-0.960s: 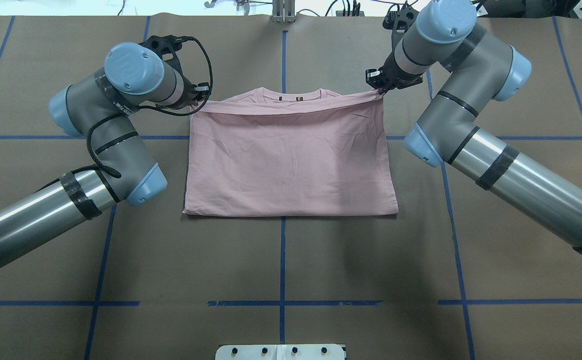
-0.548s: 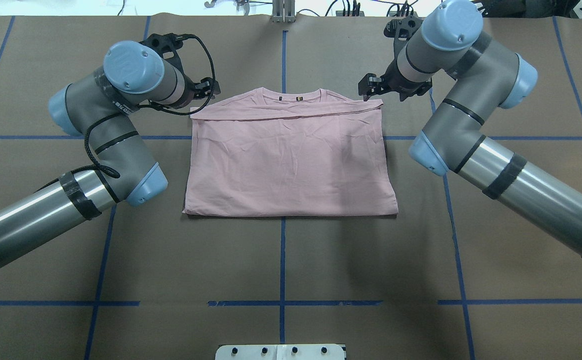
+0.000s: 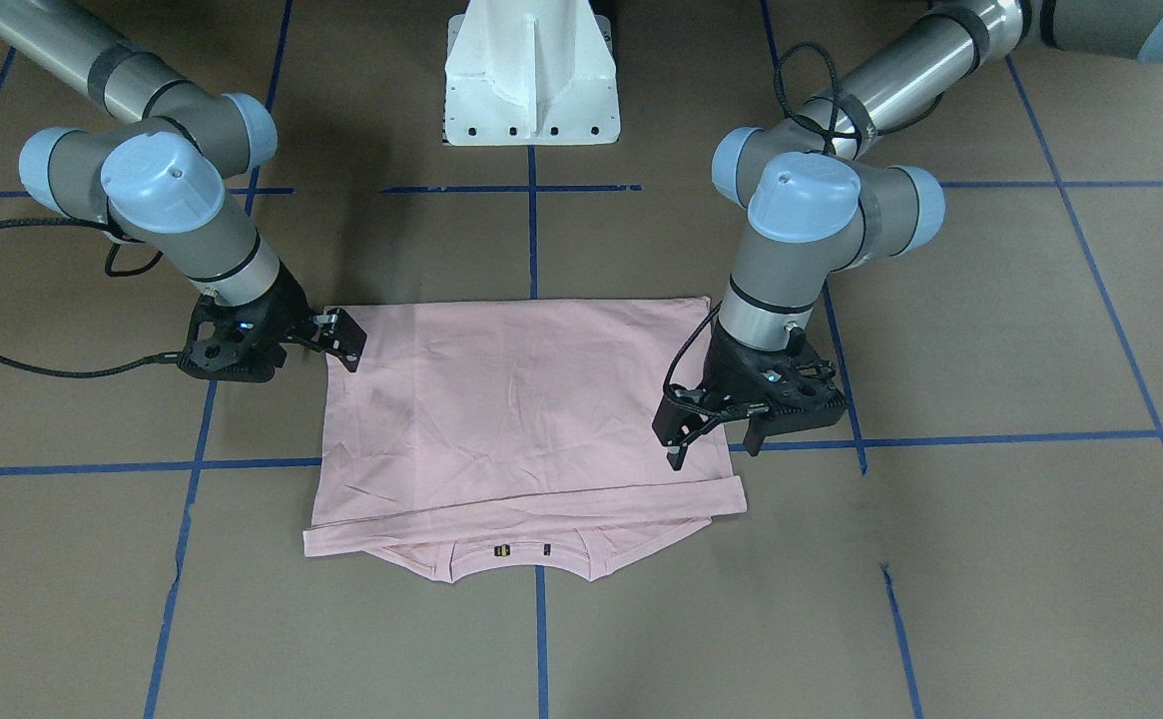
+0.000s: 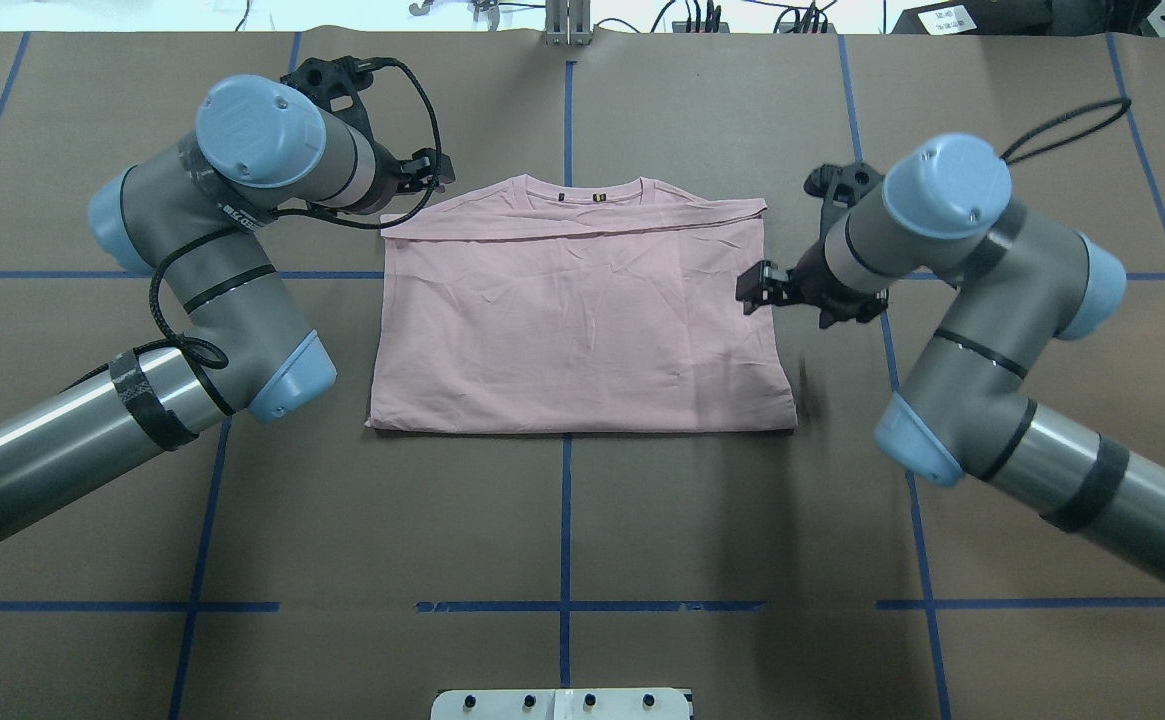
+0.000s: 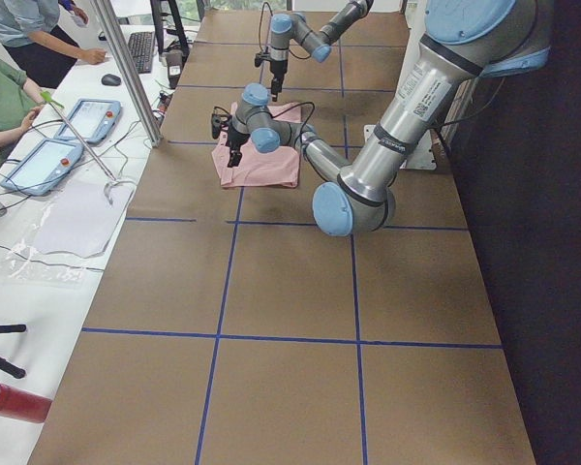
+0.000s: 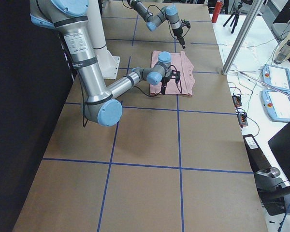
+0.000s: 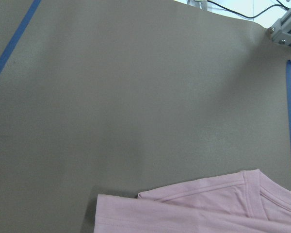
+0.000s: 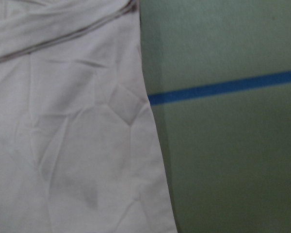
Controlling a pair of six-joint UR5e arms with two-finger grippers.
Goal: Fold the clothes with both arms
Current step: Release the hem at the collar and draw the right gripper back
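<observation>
On the brown table (image 4: 582, 520) you have the pink shirt (image 4: 582, 320) lying flat, folded into a wide rectangle with its plain side up. Its folded edge is the side nearest the white base (image 3: 531, 70). Its collar (image 4: 582, 190) is at the opposite side, peeking out past a narrow strip of cloth turned over across the shirt's width. A small dark label (image 4: 599, 197) with a yellow mark sits inside the collar. A blue tape line (image 4: 565, 520) runs under the shirt's middle.

Your left gripper (image 3: 713, 449) is at the shirt's collar-end corner on the robot's left. Its two fingers are spread apart with nothing between them. From overhead it sits just off that corner, and its wrist camera looks down on the corner and bare table from above the cloth.

Your right gripper (image 4: 754, 287) is beside the shirt's side edge on the robot's right, about midway along that edge and pointing at the cloth. Its fingers look parted too and grip nothing. Its tips are above the shirt, not touching it. Its wrist camera shows that side edge, creased cloth and blue tape just beside it.
</observation>
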